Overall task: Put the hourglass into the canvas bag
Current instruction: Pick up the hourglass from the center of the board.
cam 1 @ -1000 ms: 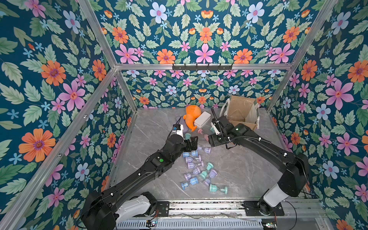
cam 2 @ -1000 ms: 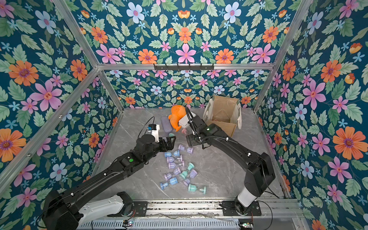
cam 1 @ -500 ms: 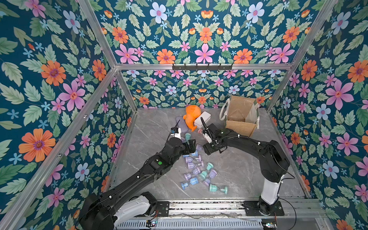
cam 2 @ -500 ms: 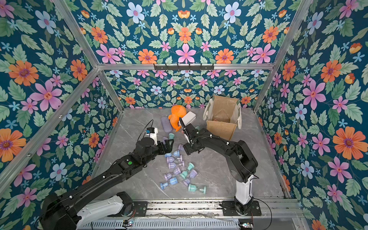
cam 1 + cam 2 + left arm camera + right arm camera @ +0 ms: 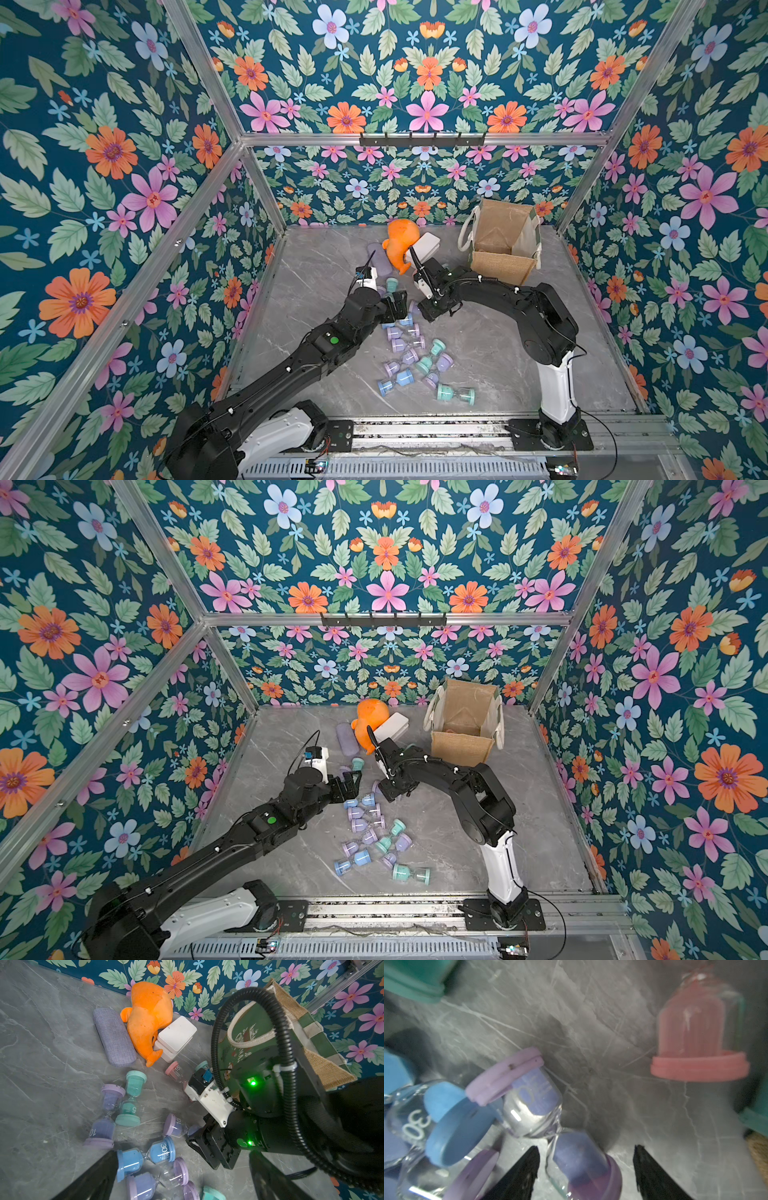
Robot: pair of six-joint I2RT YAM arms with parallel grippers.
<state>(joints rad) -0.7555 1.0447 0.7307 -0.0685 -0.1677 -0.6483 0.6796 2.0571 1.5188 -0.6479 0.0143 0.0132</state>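
One purple hourglass (image 5: 552,1132) lies flat on the table (image 5: 478,353), well apart from the canvas bag (image 5: 500,266). It points lengthwise out from the right gripper (image 5: 585,1147), whose jaws stand parted around its near bulb. The left gripper (image 5: 182,1152) is spread wide.

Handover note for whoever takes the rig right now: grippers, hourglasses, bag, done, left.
Left gripper: open, empty, raised by the far end of the hourglass pile.
Right gripper: open, jaws straddling a lying purple hourglass, not yet clamped.
Canvas bag: upright, mouth open, back right of the table; contents not readable.
Done: right arm lined up on the hourglass. Left: grip, lift, carry to the bag, release.
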